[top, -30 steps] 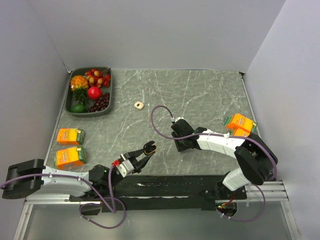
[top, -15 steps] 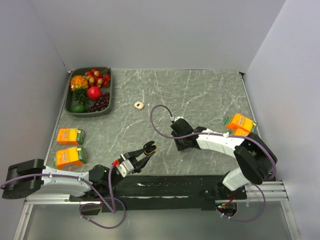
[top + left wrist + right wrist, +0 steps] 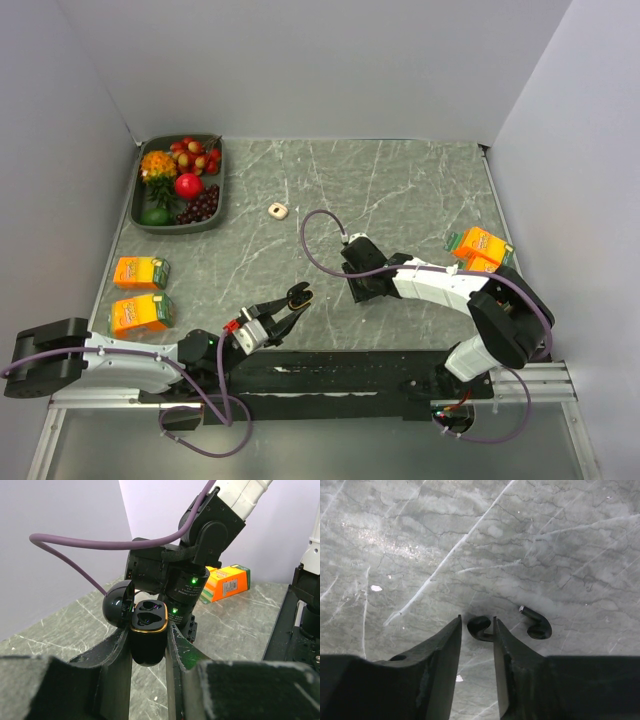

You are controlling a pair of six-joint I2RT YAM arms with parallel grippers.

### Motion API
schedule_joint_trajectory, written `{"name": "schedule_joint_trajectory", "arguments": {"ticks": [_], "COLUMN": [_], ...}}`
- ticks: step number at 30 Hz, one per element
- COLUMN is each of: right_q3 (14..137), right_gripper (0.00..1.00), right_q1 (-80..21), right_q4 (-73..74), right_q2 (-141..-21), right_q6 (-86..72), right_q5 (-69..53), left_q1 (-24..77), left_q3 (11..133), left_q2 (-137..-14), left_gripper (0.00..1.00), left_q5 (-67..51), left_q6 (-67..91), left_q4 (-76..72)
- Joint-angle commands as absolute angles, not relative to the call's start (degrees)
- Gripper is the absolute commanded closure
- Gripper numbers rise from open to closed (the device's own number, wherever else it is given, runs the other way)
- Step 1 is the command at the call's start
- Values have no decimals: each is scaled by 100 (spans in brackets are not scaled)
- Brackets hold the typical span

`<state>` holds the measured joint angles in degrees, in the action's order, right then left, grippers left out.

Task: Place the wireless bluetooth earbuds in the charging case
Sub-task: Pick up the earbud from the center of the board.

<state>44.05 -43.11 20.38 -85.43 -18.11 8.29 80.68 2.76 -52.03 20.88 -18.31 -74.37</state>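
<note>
Charging case (image 3: 148,635): clamped at its sides by the left gripper (image 3: 148,642) and held clear of the table (image 3: 420,540), probably to present its wells for loading.
Case heading: long axis roughly level, mouth upward, lid (image 3: 119,611) hinged open sideways.
Right gripper (image 3: 477,624): right of the case, low over the table, jaws narrowly apart around one earbud (image 3: 480,628) without visibly squeezing it.
Other earbud (image 3: 538,626): also right of the case, lying flat, stem angled toward the fingers' side.
</note>
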Motion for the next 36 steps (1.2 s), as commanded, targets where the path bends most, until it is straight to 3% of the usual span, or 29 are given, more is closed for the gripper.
{"name": "schedule_joint_trajectory", "arguments": {"ticks": [1, 12, 22, 24, 36], "right_q3": [4623, 4623, 4790, 4834, 4307], "right_gripper": [66, 86, 96, 100, 100], "right_q1": [-4298, -4298, -4245, -4193, -3174], "right_q4": [1995, 2065, 2197, 2206, 566], "right_q2": [-8631, -8482, -7323, -7173, -5399], "right_q6": [-1784, -1846, -2065, -2109, -2926], "right_q5": [817, 844, 501, 291, -2324], "left_q1": [8104, 8104, 8104, 8104, 8033], "left_q3": [-88, -97, -79, -53, -255], "left_q2": [-5194, -5142, -5194, -5194, -5265], "left_gripper": [99, 99, 99, 99, 99], "left_q5": [2109, 2118, 2197, 2232, 2532], "left_q6": [-1784, -1793, -1837, -1828, -1714], "left_q4": [-8025, -7989, -8121, -8121, -8999]}}
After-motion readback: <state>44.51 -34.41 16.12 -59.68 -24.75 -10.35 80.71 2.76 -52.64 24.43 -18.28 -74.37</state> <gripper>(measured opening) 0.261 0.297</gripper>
